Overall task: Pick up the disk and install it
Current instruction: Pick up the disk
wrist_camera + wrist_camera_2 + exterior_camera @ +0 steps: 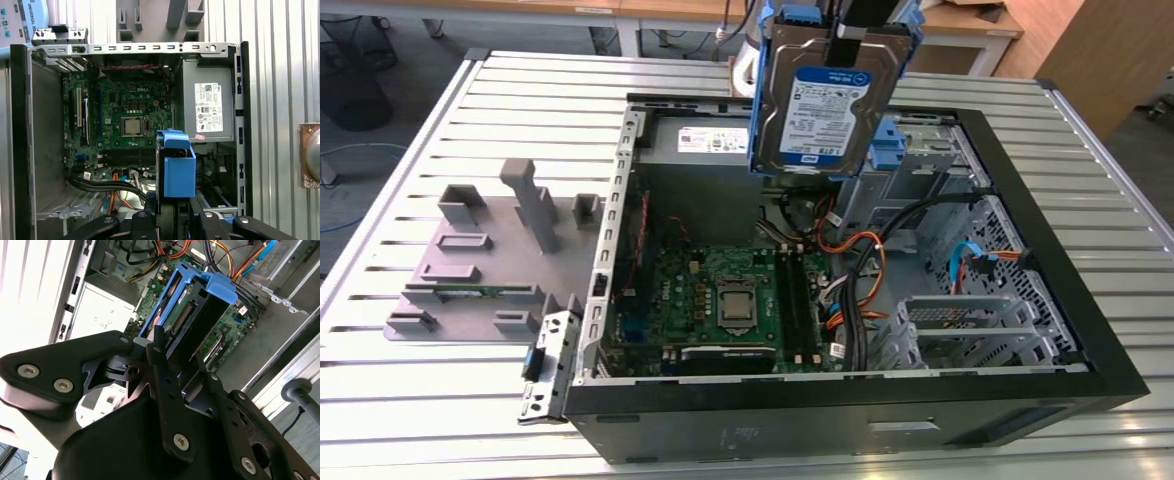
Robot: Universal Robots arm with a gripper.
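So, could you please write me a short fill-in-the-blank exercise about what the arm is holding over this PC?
1. The gripper is shut on the ____.
2. The disk is clipped in a carrier frame whose colour is ____.
3. The disk hangs ____ the open computer case, not inside it.

Missing words: disk; blue; above

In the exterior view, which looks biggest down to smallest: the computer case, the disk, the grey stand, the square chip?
Largest first: computer case, grey stand, disk, square chip. The disk hangs nearer the camera, so stand versus disk is unsure.
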